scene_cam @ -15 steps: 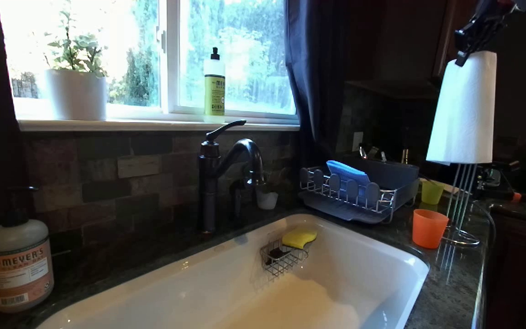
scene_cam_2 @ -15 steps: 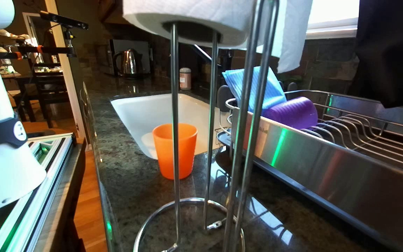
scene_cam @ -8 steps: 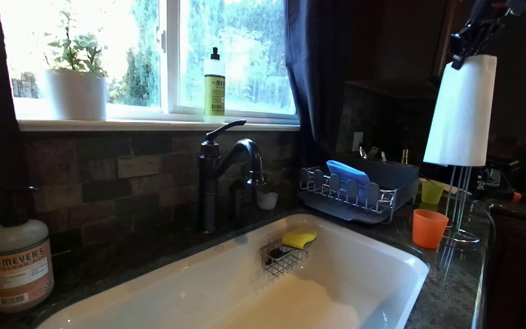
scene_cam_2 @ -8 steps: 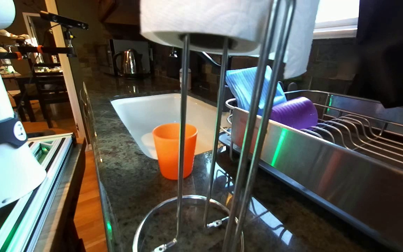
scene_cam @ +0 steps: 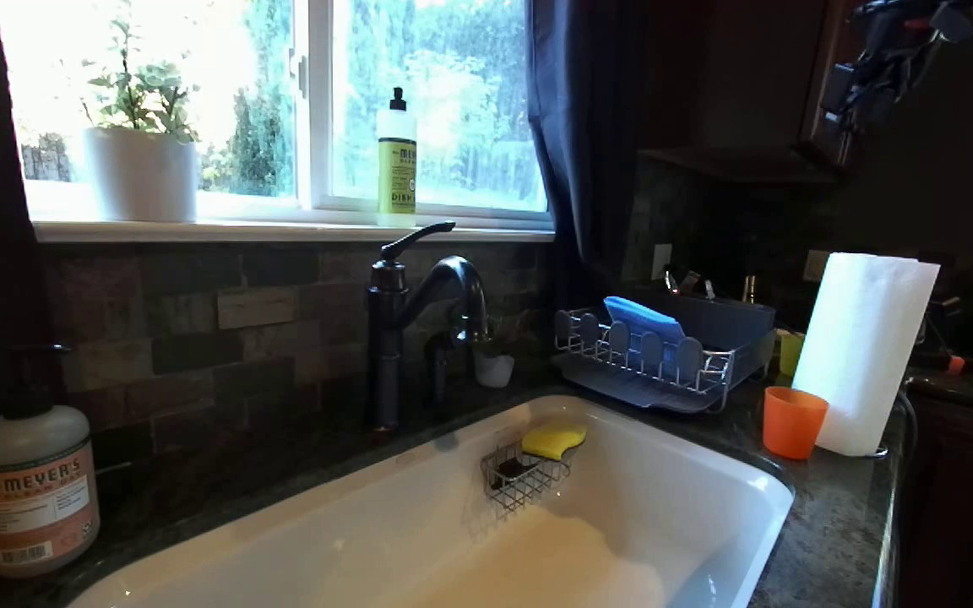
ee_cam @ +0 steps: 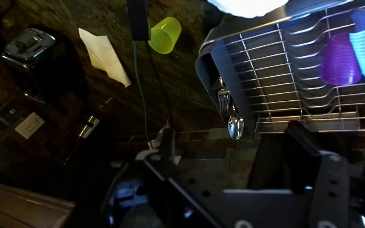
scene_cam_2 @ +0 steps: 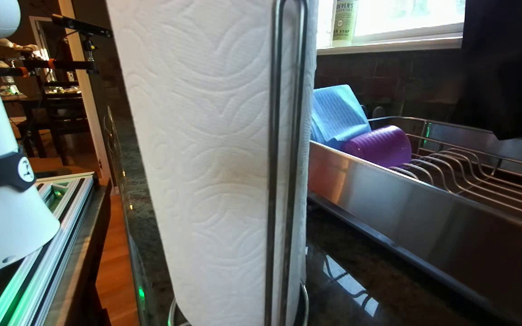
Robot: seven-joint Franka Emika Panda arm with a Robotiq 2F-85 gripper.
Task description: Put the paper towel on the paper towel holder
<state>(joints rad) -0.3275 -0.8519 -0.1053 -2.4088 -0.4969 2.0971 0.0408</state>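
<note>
Clearly, the fingers (ee_cam: 301, 139) hold nothing: the wrist view shows them wide apart, and in an exterior view they hang well above the paper towel roll (scene_cam: 867, 355), touching nothing. Below, the roll is down on the paper towel holder (scene_cam_2: 272, 181), its foot at the base ring (scene_cam_2: 306, 301); with its inside hidden, I can't tell whether it is fully seated. The task looks all but finished. What could spoil it is a low sideways swing: a finger catching the roll's top might tip the slender holder, or shove it against the orange cup (scene_cam: 795, 422) near its foot and send that into the sink (scene_cam: 681, 490).
</note>
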